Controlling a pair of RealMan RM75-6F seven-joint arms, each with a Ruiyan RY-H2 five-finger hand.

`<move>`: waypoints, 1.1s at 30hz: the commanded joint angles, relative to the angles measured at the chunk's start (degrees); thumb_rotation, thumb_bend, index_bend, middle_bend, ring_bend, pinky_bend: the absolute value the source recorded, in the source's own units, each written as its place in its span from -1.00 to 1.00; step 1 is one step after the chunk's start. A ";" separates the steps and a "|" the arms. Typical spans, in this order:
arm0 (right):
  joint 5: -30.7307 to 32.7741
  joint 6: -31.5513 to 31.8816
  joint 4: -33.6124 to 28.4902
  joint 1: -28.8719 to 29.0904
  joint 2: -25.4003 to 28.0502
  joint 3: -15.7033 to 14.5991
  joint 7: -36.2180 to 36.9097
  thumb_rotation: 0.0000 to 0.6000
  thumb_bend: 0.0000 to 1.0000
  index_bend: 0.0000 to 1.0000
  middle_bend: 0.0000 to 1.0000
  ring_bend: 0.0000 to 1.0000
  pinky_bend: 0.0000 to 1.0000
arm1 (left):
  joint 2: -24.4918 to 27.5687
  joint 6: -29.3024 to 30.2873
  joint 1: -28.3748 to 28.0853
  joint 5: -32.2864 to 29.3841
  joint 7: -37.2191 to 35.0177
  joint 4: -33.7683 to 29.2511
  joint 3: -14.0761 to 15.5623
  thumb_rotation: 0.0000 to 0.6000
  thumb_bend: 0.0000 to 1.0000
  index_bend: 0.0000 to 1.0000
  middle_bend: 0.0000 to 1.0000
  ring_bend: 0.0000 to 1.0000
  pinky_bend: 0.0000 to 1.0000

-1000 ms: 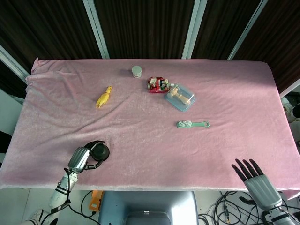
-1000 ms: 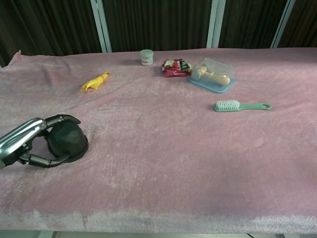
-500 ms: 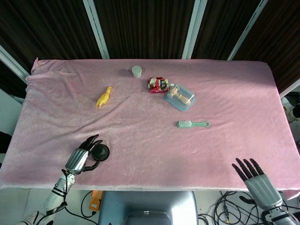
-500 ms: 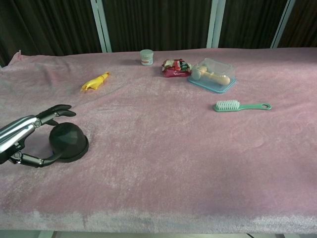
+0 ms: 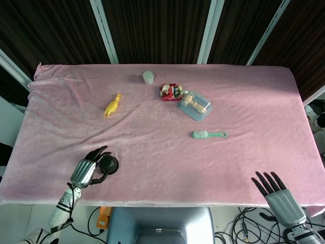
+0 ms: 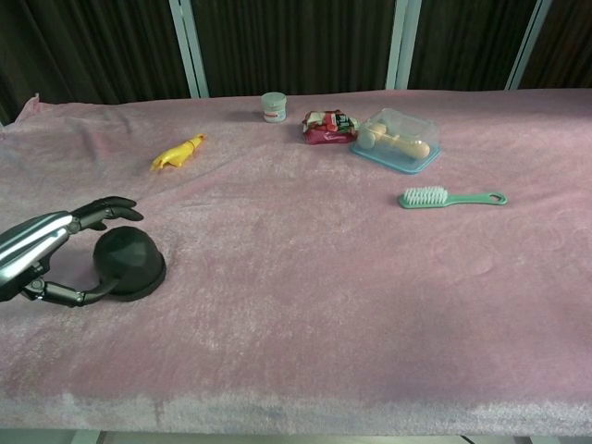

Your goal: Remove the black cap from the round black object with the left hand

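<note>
Left hand (image 6: 42, 250) has loosened since a second ago: fingers then wrapped over the round black object (image 6: 128, 263) now arch apart around it, holding nothing. Right hand (image 5: 277, 195) stays spread wide off the near edge. Pink cloth covers the counter (image 5: 152, 152); dark panelled wall behind.

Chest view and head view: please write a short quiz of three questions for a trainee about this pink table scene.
1. True or false: the left hand grips the round black domed object.
2. Which lies nearest the green plastic brush? A) yellow rubber chicken toy B) clear plastic box with blue base C) small round white jar
3. Is the right hand open or shut?

Key: 1 false; 2 B; 3 open.
</note>
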 commanded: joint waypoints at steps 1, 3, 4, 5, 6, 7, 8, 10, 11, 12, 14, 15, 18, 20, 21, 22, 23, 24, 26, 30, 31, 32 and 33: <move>-0.07 0.10 0.02 -0.02 0.05 -0.02 0.14 1.00 -0.91 -1.00 -1.00 -1.00 -0.83 | -1.08 -0.39 -0.07 -0.59 1.21 1.50 -0.47 1.00 -0.31 -0.56 -0.76 -0.64 -0.48; -0.14 0.19 0.07 -0.04 0.08 -0.05 0.26 1.00 -0.91 -1.00 -1.00 -1.00 -0.83 | -1.54 0.07 0.04 -0.59 1.66 2.41 -0.65 1.00 -0.31 -0.53 -0.69 -0.55 -0.36; -0.14 0.20 0.09 -0.05 0.09 -0.05 0.30 1.00 -0.91 -1.00 -1.00 -1.00 -0.83 | -1.69 0.49 0.12 -0.48 1.59 2.73 -0.73 1.00 -0.31 -0.52 -0.67 -0.52 -0.31; -0.14 0.21 0.10 -0.05 0.09 -0.05 0.30 1.00 -0.91 -1.00 -1.00 -1.00 -0.83 | -1.74 0.82 0.17 -0.37 1.42 2.89 -0.76 1.00 -0.30 -0.51 -0.64 -0.48 -0.25; -0.14 0.20 0.10 -0.05 0.09 -0.05 0.30 1.00 -0.91 -1.00 -1.00 -1.00 -0.83 | -1.76 1.08 0.21 -0.27 1.22 2.99 -0.78 1.00 -0.30 -0.50 -0.61 -0.44 -0.19; -0.13 0.16 0.10 -0.04 0.08 -0.05 0.29 1.00 -0.91 -1.00 -1.00 -1.00 -0.83 | -1.73 1.44 0.27 -0.11 0.96 2.97 -0.77 1.00 -0.30 -0.49 -0.59 -0.41 -0.16; -0.12 0.15 0.09 -0.03 0.08 -0.04 0.28 1.00 -0.91 -1.00 -1.00 -1.00 -0.83 | -1.70 1.58 0.29 -0.04 0.85 2.94 -0.77 1.00 -0.30 -0.48 -0.58 -0.40 -0.14; -0.11 0.14 0.09 -0.03 0.08 -0.04 0.27 1.00 -0.91 -1.00 -1.00 -1.00 -0.83 | -1.67 1.74 0.31 0.02 0.76 2.92 -0.78 1.00 -0.30 -0.47 -0.56 -0.37 -0.09; -0.09 0.12 0.08 -0.03 0.06 -0.03 0.24 1.00 -0.91 -1.00 -1.00 -1.00 -0.83 | -1.60 2.15 0.37 0.19 0.55 2.82 -0.79 1.00 -0.30 -0.47 -0.55 -0.35 -0.07; -0.06 0.08 0.07 -0.03 0.03 -0.03 0.18 1.00 -0.91 -1.00 -1.00 -1.00 -0.83 | -1.40 2.88 0.46 0.56 0.33 2.62 -0.75 1.00 -0.30 -0.47 -0.54 -0.34 -0.06; 0.06 -0.16 0.03 0.04 -0.05 0.02 -0.09 1.00 -0.91 -1.00 -1.00 -1.00 -0.83 | -0.56 5.72 0.76 2.00 0.67 1.55 -0.68 1.00 -0.30 -0.46 -0.53 -0.33 -0.05; 0.16 -0.30 -0.04 0.07 -0.06 0.03 -0.23 1.00 -0.91 -1.00 -1.00 -1.00 -0.83 | 0.02 6.57 0.95 2.42 1.01 0.69 -0.57 1.00 -0.30 -0.46 -0.53 -0.33 -0.05; 0.20 -0.40 -0.15 0.07 -0.02 0.00 -0.36 1.00 -0.91 -1.00 -1.00 -1.00 -0.83 | 1.46 7.18 1.11 2.73 1.82 -1.38 -0.51 1.00 -0.30 -0.46 -0.52 -0.32 -0.05; 0.18 -0.34 -0.19 0.06 0.02 0.00 -0.31 1.00 -0.91 -1.00 -1.00 -1.00 -0.83 | 2.73 7.53 1.18 2.68 2.74 -2.75 -0.74 1.00 -0.30 -0.46 -0.49 -0.30 -0.01; 0.16 -0.32 -0.19 0.06 0.04 -0.01 -0.27 1.00 -0.91 -1.00 -1.00 -1.00 -0.83 | 3.34 7.71 1.26 2.45 3.70 -3.08 -1.03 1.00 -0.30 -0.46 -0.48 -0.29 0.02; 0.13 -0.31 -0.19 0.05 0.06 -0.03 -0.24 1.00 -0.91 -1.00 -1.00 -1.00 -0.83 | 3.78 7.64 1.33 2.12 4.61 -3.19 -1.27 1.00 -0.30 -0.45 -0.47 -0.29 0.03; 0.10 -0.29 -0.18 0.05 0.08 -0.05 -0.22 1.00 -0.91 -1.00 -1.00 -1.00 -0.83 | 4.23 7.40 1.39 1.69 5.53 -3.31 -1.51 1.00 -0.30 -0.44 -0.46 -0.29 0.03; 0.05 -0.31 -0.15 0.05 0.08 -0.09 -0.21 1.00 -0.91 -1.00 -1.00 -1.00 -0.83 | 4.81 6.89 1.45 1.02 6.60 -3.40 -1.81 1.00 -0.30 -0.44 -0.46 -0.29 0.03; 0.02 -0.39 -0.12 0.09 0.08 -0.13 -0.21 1.00 -0.91 -1.00 -1.00 -1.00 -0.83 | 5.60 5.75 1.51 -0.11 7.92 -3.26 -2.16 1.00 -0.30 -0.43 -0.44 -0.29 0.02; 0.05 -0.53 -0.23 0.13 0.09 -0.15 -0.31 1.00 -0.91 -1.00 -1.00 -1.00 -0.83 | 5.96 3.55 2.01 -3.31 10.95 -1.55 -3.31 1.00 -0.30 -0.42 -0.44 -0.32 -0.03; 0.09 -0.56 -0.25 0.14 0.10 -0.13 -0.31 1.00 -0.91 -1.00 -1.00 -1.00 -0.83 | 5.92 3.03 2.20 -4.10 11.55 -0.91 -3.53 1.00 -0.30 -0.42 -0.45 -0.35 -0.07; 0.08 -0.54 -0.26 0.13 0.10 -0.14 -0.31 1.00 -0.91 -1.00 -1.00 -1.00 -0.83 | 5.93 2.71 2.36 -4.56 11.72 -0.62 -3.64 1.00 -0.30 -0.42 -0.45 -0.37 -0.09; 0.11 -0.56 -0.28 0.14 0.06 -0.11 -0.35 1.00 -0.91 -1.00 -1.00 -1.00 -0.83 | 6.01 2.21 2.45 -5.09 11.67 -0.38 -3.78 1.00 -0.30 -0.41 -0.46 -0.39 -0.13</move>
